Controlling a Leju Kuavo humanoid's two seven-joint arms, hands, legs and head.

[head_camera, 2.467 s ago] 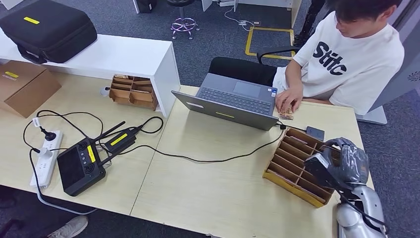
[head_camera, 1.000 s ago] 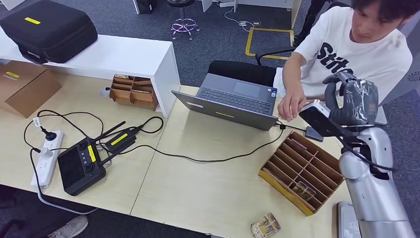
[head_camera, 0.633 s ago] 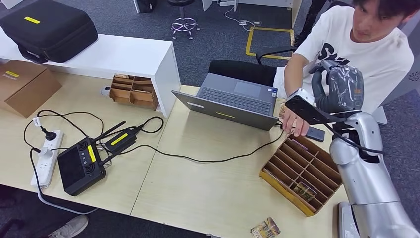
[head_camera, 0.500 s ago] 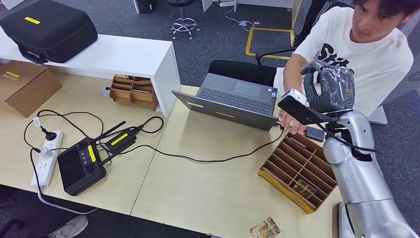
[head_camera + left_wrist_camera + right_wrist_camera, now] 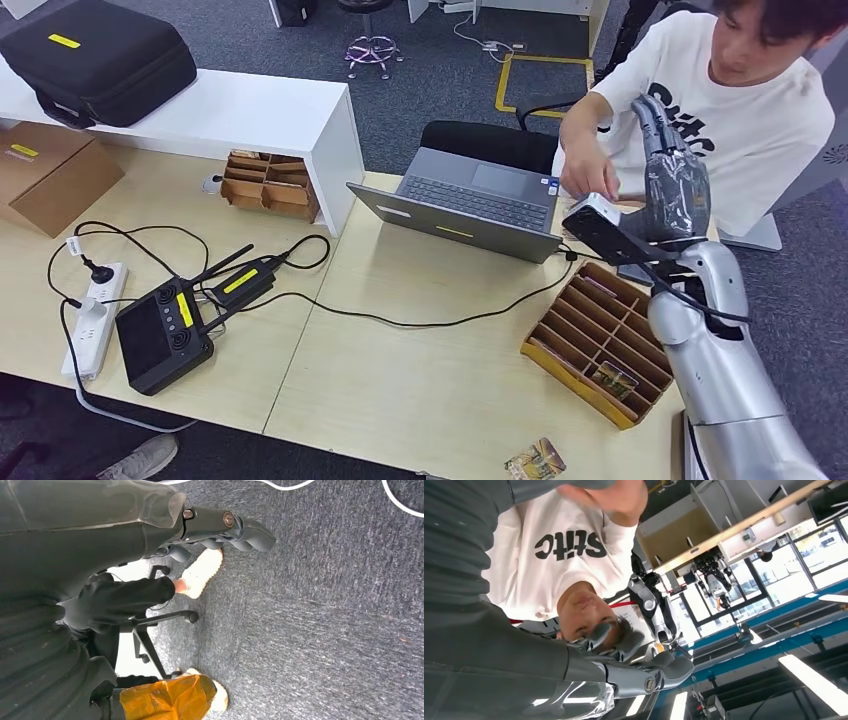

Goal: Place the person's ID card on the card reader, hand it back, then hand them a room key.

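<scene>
Two pale wooden tables pushed together made the worktop (image 5: 430, 390), which stood on grey carpet in an office. At its near edge lay a patterned card (image 5: 537, 460), flat, its long axis slanting from near-left to far-right. Just beyond it, a divided wooden tray (image 5: 570, 365) sat askew, and a second card (image 5: 612, 381) rested in one of its near compartments, lying along the slot. I could not tell which of the two was the ID and which the room key. The right hand (image 5: 672, 185) was raised above the far end of the tray, fingers stretched out and up toward the seated person (image 5: 740, 110), with nothing in it. The person's hand (image 5: 588, 178) hovered just beside the robot's wrist; whether it held anything was unclear. The left hand (image 5: 150, 525) hung over the carpet, fingers loosely extended and holding nothing. To the left, a black cable (image 5: 420, 322) trailed across the worktop to a black controller (image 5: 160, 335) and a white power strip (image 5: 95, 315). Farther back an open laptop (image 5: 470, 200) faced the person, beside a white shelf (image 5: 210, 115) bearing a black case (image 5: 95, 55).
</scene>
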